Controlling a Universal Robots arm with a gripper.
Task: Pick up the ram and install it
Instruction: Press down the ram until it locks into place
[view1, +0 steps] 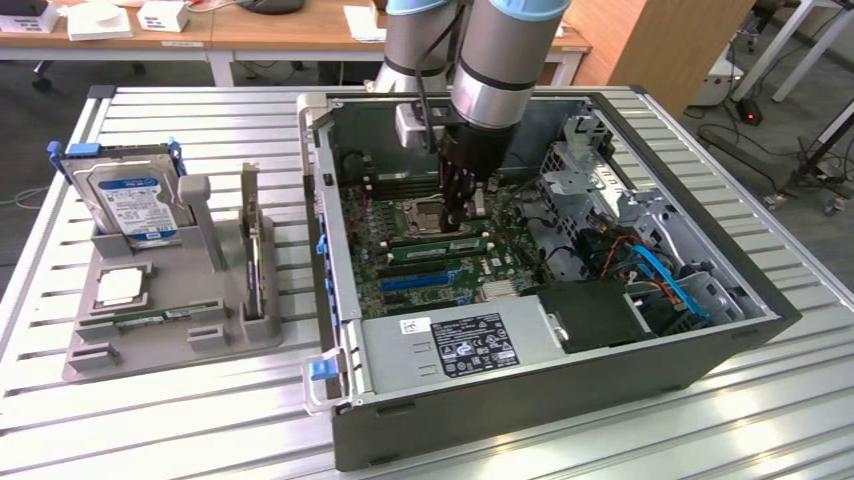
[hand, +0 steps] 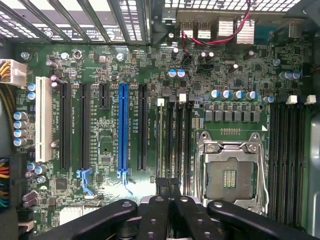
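1. Green is the ram (view1: 430, 245): in the exterior view a thin stick lies along a memory slot on the motherboard (hand: 100, 150), directly under the gripper (view1: 465, 222). I cannot tell if it is fully seated.
2. The fingers of the gripper (hand: 168, 186) are pressed together, with no gap between them. They point straight down at the end of the memory slots (hand: 175, 145), I think to push on the top edge of the stick and not to pinch it.
3. The arm comes in vertically because the computer case (view1: 747, 330) lies on its side with the open face up.
4. Room is narrow. The empty CPU socket (hand: 231, 172) with its metal frame is just beside the slots on one side, and the blue expansion slot (hand: 123, 130) is near on the other.
5. On the exterior view's left, well apart from the case, a grey tray (view1: 94, 350) holds a hard drive (view1: 134, 205) upright.
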